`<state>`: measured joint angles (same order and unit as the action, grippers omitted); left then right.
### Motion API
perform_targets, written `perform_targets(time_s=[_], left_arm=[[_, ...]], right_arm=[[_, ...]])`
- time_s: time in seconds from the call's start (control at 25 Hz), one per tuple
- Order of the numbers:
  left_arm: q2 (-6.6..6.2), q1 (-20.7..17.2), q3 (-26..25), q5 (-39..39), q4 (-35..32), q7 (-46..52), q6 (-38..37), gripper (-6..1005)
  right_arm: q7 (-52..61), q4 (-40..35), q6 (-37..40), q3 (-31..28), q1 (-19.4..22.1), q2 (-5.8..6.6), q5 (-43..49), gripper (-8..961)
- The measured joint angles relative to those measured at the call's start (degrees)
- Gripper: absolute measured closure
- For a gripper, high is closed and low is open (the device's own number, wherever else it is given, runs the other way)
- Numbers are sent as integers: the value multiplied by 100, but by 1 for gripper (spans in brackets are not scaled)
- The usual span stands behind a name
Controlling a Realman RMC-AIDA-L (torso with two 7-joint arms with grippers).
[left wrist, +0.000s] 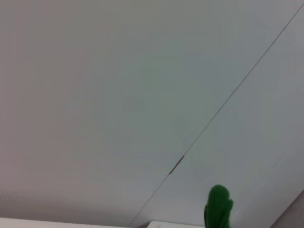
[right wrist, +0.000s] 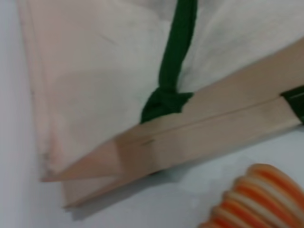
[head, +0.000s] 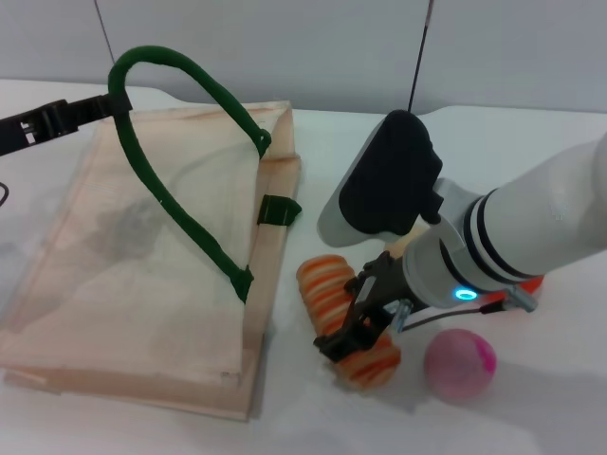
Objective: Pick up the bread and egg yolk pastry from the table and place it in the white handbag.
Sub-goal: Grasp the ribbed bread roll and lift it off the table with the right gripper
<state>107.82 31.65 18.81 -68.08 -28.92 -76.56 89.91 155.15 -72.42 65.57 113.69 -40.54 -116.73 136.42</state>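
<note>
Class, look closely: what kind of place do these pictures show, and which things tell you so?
Probably a robot test bench: a plain white table against bare grey wall panels, set with toy-like props, a striped bread, a pink ball and a cloth handbag.

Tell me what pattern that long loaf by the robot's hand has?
The bread has orange and cream cross stripes, showing best in the head view.

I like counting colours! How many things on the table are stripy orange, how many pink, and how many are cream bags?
Stripy orange: 1, the bread
Pink: 1, the pink ball
Cream bag: 1, the white handbag
Total: 3
</note>
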Motion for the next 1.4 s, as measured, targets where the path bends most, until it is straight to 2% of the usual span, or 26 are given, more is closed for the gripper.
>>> perform_targets(time_s=[0.28,0.64,1.04,1.24,1.4], left_arm=[[0,21,0,4,4,0,0,879],[21,35,0,4,9,-19,-9,878],[27,43,0,-2,9,-22,-50,879],[33,43,0,-3,9,-24,-59,879],[36,43,0,-4,9,-26,-49,879]], right_arm=[[501,113,-49,6,-50,-2,531,96],[603,713,-118,253,-403,-19,376,103],[617,728,-142,403,-482,-19,314,122],[619,752,-135,427,-513,-25,313,340],[620,744,-129,426,-515,-25,313,359]])
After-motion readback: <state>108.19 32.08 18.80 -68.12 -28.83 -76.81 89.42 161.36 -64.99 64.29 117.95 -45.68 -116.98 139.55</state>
